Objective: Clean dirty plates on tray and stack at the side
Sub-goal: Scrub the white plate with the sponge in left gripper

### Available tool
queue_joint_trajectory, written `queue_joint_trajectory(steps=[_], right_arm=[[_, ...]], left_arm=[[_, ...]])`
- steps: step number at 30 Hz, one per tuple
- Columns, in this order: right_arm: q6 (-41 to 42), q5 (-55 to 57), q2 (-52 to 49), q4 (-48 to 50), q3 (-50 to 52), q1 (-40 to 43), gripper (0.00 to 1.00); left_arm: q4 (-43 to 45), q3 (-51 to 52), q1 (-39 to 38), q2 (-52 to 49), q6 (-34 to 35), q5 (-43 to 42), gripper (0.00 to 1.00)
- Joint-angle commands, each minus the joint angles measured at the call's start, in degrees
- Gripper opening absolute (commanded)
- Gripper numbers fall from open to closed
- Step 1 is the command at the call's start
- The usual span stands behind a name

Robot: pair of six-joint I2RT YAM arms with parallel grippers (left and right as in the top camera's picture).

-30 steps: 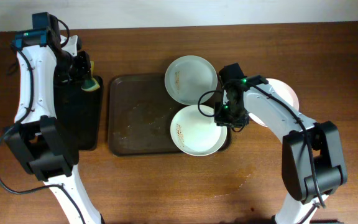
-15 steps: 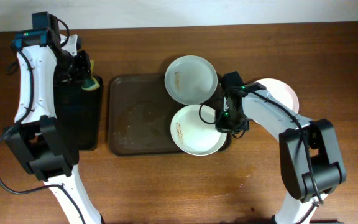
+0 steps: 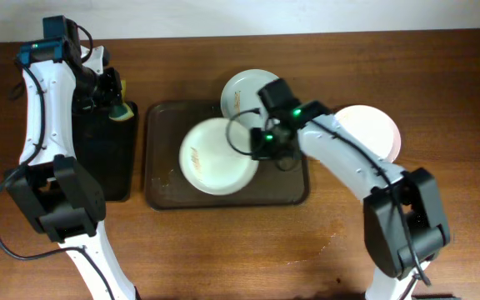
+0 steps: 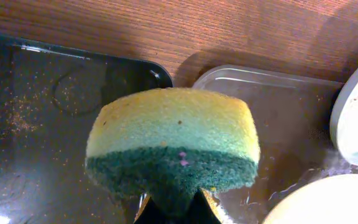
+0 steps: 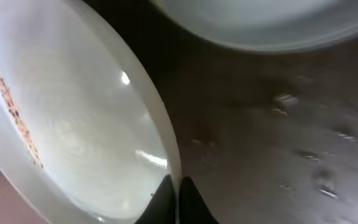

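Note:
A white plate (image 3: 215, 156) with an orange-brown smear is over the middle of the dark-brown tray (image 3: 163, 179). My right gripper (image 3: 261, 143) is shut on its right rim; in the right wrist view the fingers (image 5: 176, 190) pinch the rim of this plate (image 5: 67, 124). A second smeared plate (image 3: 242, 90) lies at the tray's back right corner, partly under my right arm, and shows in the right wrist view (image 5: 272, 22). A third plate (image 3: 372, 127) lies on the table to the right. My left gripper (image 3: 117, 104) is shut on a yellow-green sponge (image 4: 173, 140).
A narrower black tray (image 3: 107, 162) lies left of the brown tray, under the sponge; it also shows in the left wrist view (image 4: 36, 124). The brown tray floor (image 5: 291, 137) carries wet spots and crumbs. The wooden table (image 3: 223, 250) extends in front.
My right gripper has carried the smeared plate left, from the tray's front right corner to its middle. The left arm and sponge have not moved.

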State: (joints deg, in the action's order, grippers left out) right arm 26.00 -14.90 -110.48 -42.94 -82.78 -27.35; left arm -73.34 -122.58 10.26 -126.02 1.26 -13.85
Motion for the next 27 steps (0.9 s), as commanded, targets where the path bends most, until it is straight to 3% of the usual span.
queue_joint_trajectory(steps=[1,7,9,13,21,24,27], right_arm=[[12.37,6.14,-1.75,4.31,-1.03,-4.87,0.04],[16.35,7.45,-6.38,3.78,-1.03,-9.81,0.05],[16.35,7.48,-6.38,4.09,-1.03,-9.66,0.18],[16.33,7.61,-7.96,6.03,-1.03,-9.66,0.25],[18.95,2.10,-11.04,8.22,-1.03,-8.20,0.22],[19.63,-3.06,-13.66,10.69,-1.03,-6.32,0.04],[20.22,-4.22,-13.81,11.93,-1.03,-4.02,0.04]], left_arm=[[-0.04,-0.13,-0.13,0.11,-0.85,0.13,0.01],[0.00,-0.13,-0.13,0.11,-0.85,0.15,0.01],[-0.02,-0.13,-0.13,0.11,-0.85,0.13,0.01],[-0.50,-0.13,-0.42,0.11,-0.85,-0.11,0.01],[-2.14,0.48,-5.49,0.11,-0.87,-0.07,0.01],[-1.73,1.18,-7.19,-0.39,-0.87,-0.07,0.01],[-1.70,3.21,-7.28,-0.74,-0.94,-0.48,0.01]])
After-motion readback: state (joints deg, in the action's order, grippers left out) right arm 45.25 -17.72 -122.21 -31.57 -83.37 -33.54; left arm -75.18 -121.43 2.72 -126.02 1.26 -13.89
